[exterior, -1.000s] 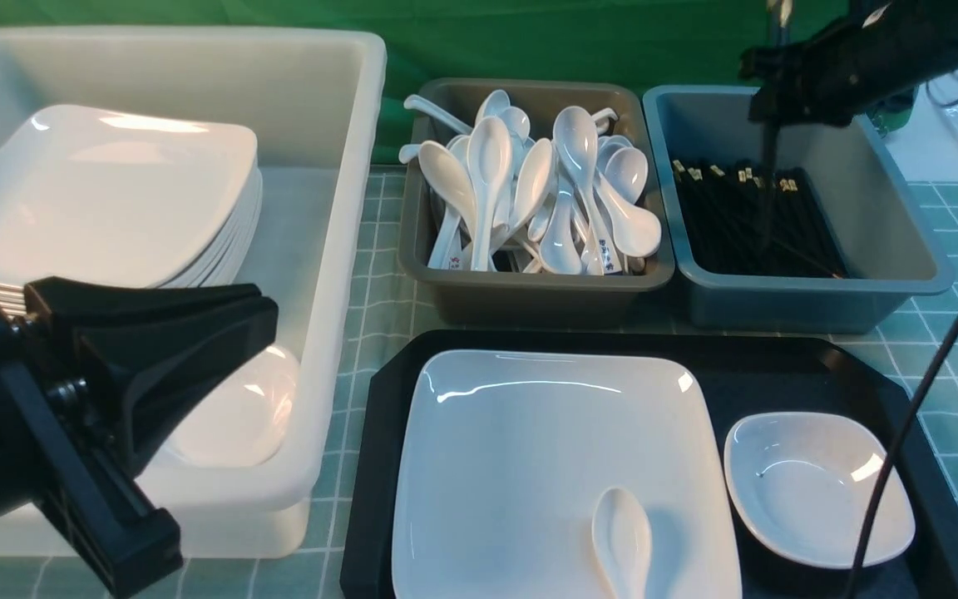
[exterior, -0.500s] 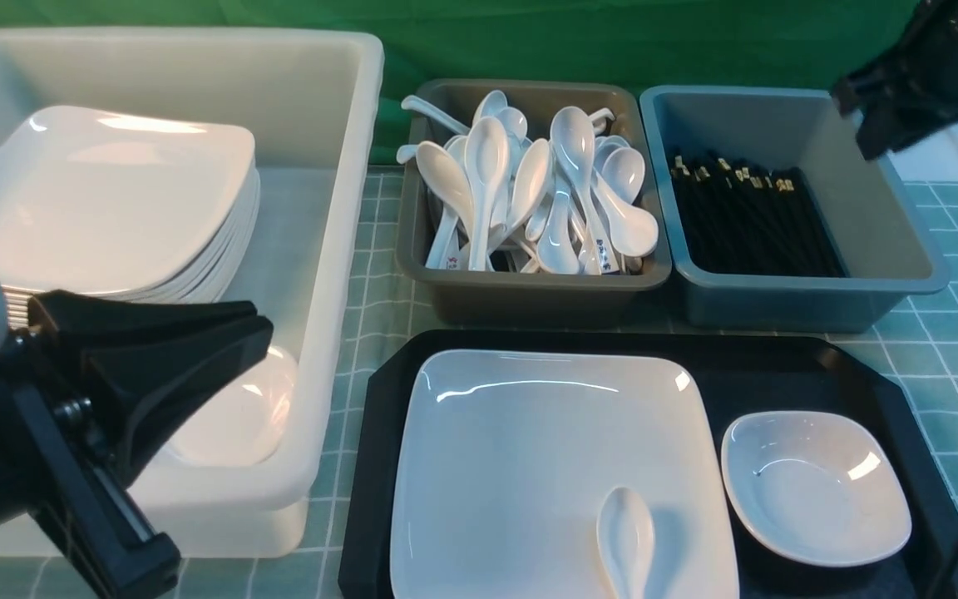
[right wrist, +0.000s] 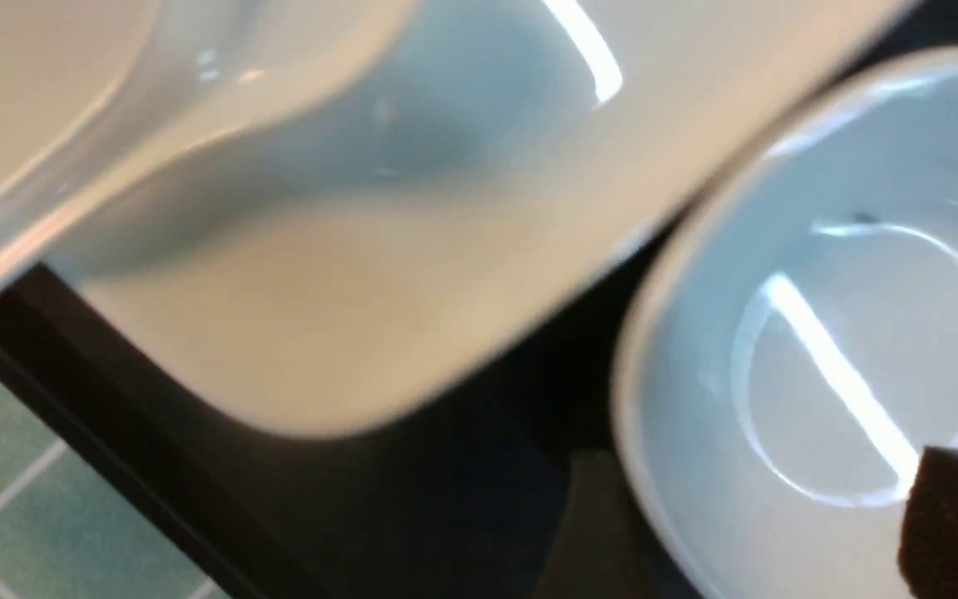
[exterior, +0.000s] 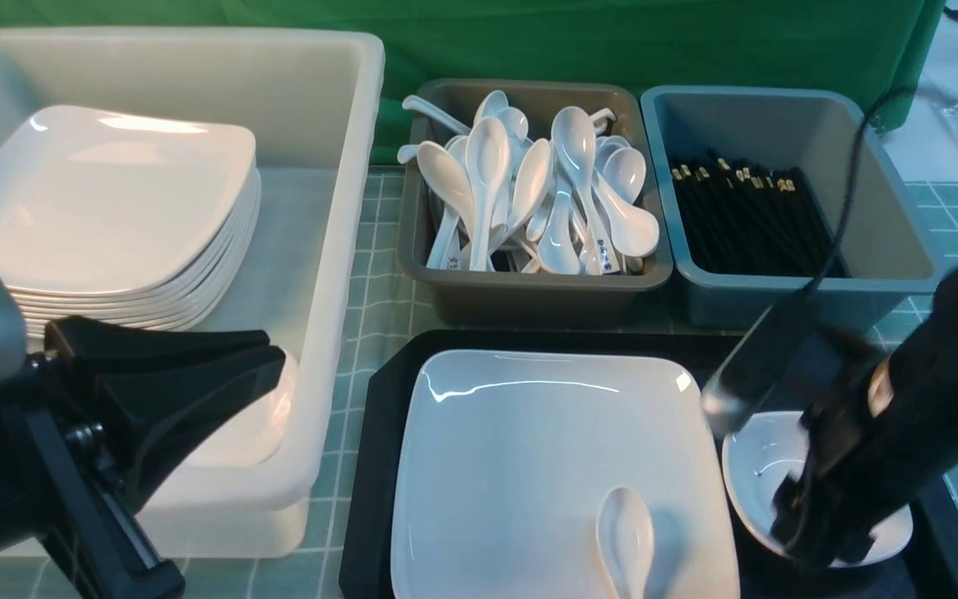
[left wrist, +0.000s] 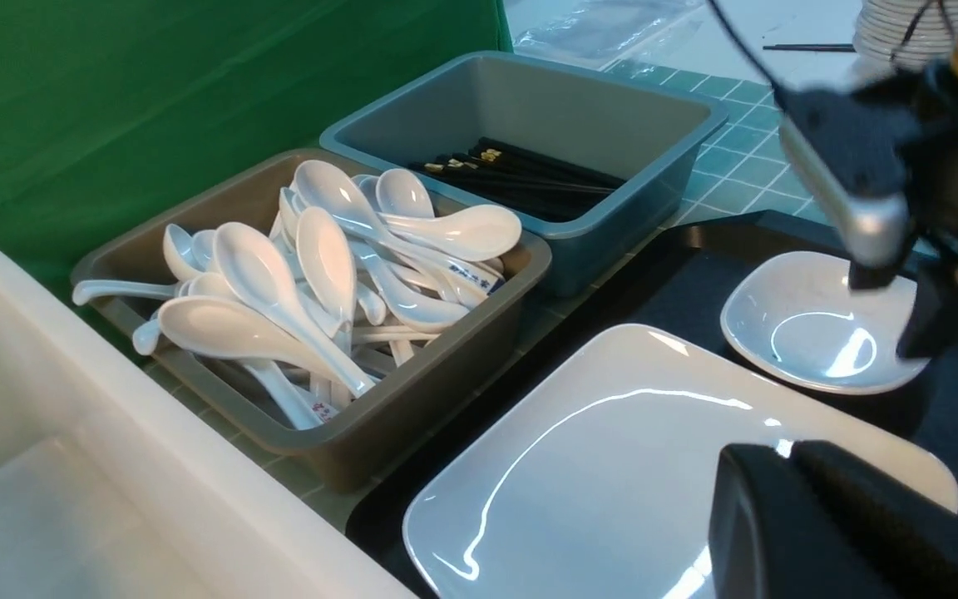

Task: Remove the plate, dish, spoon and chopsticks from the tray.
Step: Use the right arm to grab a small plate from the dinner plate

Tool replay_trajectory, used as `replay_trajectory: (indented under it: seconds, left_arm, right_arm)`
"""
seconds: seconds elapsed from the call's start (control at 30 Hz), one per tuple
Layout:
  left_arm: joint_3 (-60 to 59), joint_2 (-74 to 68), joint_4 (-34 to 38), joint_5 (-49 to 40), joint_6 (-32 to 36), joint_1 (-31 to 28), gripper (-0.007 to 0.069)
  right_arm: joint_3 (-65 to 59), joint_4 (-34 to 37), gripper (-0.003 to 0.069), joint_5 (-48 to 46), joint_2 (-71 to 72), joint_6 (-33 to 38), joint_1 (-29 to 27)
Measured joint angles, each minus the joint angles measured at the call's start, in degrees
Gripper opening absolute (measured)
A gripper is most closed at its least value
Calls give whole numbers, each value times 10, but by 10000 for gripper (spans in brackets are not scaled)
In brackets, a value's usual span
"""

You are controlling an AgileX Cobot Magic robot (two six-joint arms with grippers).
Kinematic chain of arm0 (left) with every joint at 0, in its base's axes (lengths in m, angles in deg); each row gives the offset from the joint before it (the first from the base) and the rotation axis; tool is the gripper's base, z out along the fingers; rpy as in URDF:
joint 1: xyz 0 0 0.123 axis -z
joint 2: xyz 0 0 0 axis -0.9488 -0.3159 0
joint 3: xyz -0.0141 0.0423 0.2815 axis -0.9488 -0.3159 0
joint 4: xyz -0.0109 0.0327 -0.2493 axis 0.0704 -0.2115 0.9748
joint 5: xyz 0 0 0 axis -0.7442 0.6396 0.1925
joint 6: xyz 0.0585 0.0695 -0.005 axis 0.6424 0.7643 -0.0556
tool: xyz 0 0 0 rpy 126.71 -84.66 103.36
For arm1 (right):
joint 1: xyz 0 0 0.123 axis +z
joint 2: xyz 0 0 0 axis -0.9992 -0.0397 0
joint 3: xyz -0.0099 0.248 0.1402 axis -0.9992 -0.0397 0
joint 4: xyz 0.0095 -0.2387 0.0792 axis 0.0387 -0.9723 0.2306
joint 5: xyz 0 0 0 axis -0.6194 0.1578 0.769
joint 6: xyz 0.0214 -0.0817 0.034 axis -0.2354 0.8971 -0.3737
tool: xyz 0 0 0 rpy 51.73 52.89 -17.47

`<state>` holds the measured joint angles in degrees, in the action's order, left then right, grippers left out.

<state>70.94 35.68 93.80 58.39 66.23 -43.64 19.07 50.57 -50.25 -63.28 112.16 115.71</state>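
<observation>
Three task items sit on the tray [exterior: 562, 339]: the plate [exterior: 529, 466] fills its left and middle, the spoon [exterior: 624, 537] lies on the plate near the robot-side edge with its bowl pointing away, and the dish [exterior: 758, 466] is on the tray floor just right of the plate, not touching it. Dark speck visible inside the dish in the right wrist view. Chopsticks [exterior: 745, 216] lie in the blue-grey tub [exterior: 895, 241] behind the tray's right half, gold bands toward the far wall. Right gripper [exterior: 812, 524] is low over the dish, motion-blurred; jaws look spread, one fingertip [right wrist: 953, 524] over the dish's edge, nothing held. Can't tell if it touches the dish. Left gripper [exterior: 267, 366] is closed on nothing, hanging left of the tray in front of the white bin [exterior: 329, 249]. That bin holds a stack of plates [exterior: 113, 191] at its far left. Grey tub [exterior: 529, 291] between bin and blue-grey tub is full of white spoons [exterior: 529, 191]. Everything sits on a worktop [exterior: 379, 291] with green checked cloth.
</observation>
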Motion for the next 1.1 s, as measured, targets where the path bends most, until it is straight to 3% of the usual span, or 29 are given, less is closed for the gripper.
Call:
replay_trajectory:
  seconds: [0.37, 0.57, 0.7, 0.8, 0.9, 1.07, 1.1]
  left_arm:
    - [0, 0, 3, -2, 0, 0, 12]
    - [0, 0, 3, -4, 0, 0, 12]
    - [0, 0, 3, -10, 0, 0, 12]
    - [0, 0, 3, -22, 0, 0, 12]
    - [0, 0, 3, -29, 0, 0, 12]
    - [0, 0, 2, -40, -3, 0, 12]
    - [3, 0, 2, -50, -8, 0, 12]
  right_arm:
    - [-26, -78, 514, 81, -86, 3, 4]
    - [-25, -86, 503, 86, -100, -1, 4]
    - [-25, -85, 409, 86, -101, -1, 4]
    - [-25, -95, 265, 88, -101, 0, 6]
    - [-19, -102, 246, 75, -95, -4, 7]
    - [5, -105, 138, -5, -56, -37, 26]
    - [25, -101, 78, -53, -25, -64, 38]
